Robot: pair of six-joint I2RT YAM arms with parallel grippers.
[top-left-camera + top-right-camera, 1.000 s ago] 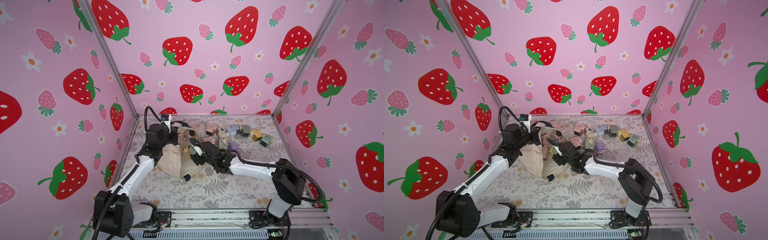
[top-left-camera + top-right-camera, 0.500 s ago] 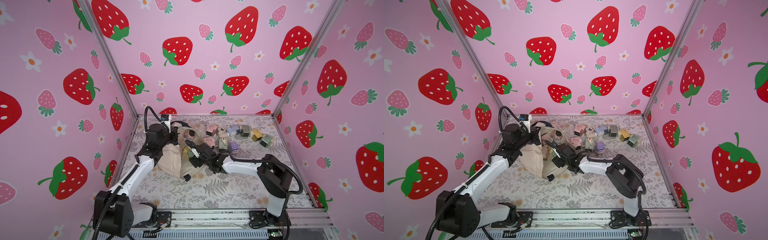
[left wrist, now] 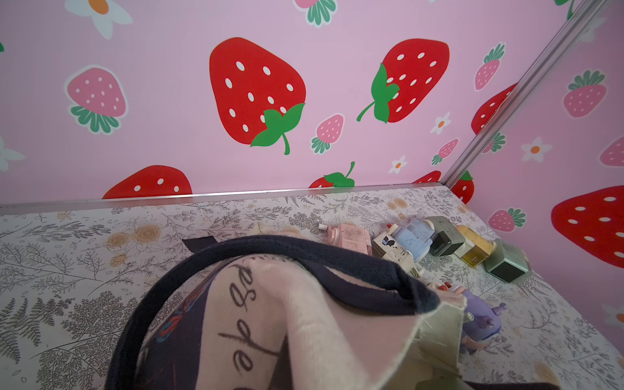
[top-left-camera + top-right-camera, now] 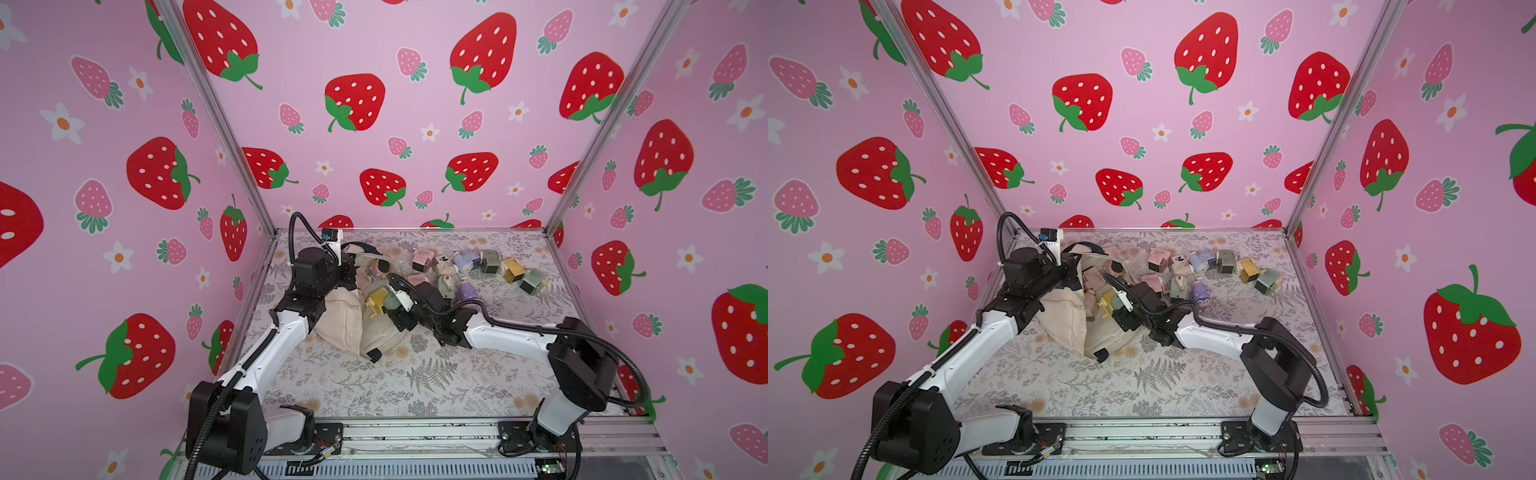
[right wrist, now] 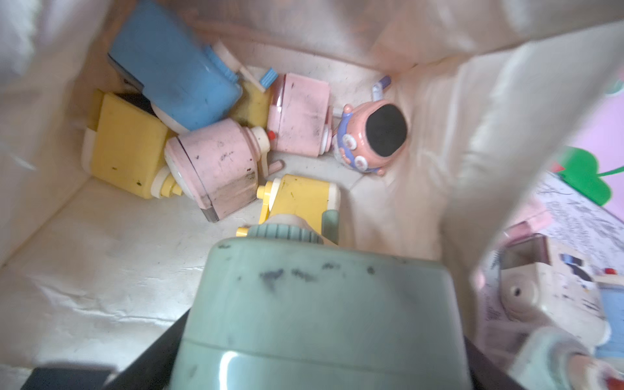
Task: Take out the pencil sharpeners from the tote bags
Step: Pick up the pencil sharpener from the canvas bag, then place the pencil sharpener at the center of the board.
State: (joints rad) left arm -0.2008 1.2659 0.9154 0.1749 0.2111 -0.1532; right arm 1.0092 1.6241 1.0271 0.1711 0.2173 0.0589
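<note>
Sliding toward 3 o'clock since the earlier frame, the grey-green sharpener [image 5: 320, 304] is leaving the tote bag [image 4: 343, 322], pinched in the right tool [image 4: 394, 308]; the left tool [image 4: 350, 272], pressed together, is holding the rim. Next is probably lifting it clear toward the 1 o'clock pile [image 4: 465, 270].

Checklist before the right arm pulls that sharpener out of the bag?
1. Right pincer gripping the grey-green sharpener: ok, it sits between the jaws.
2. Left pincer shut on the rim of the bag, mouth open: ok.
3. Way out clear of bag cloth: cannot tell, cloth hangs close beside the sharpener.
4. Bare table in front of the bag for setting down: ok.
5. Bag emptied: not ok, a blue sharpener, a yellow sharpener and a pink sharpener are among those inside.
</note>
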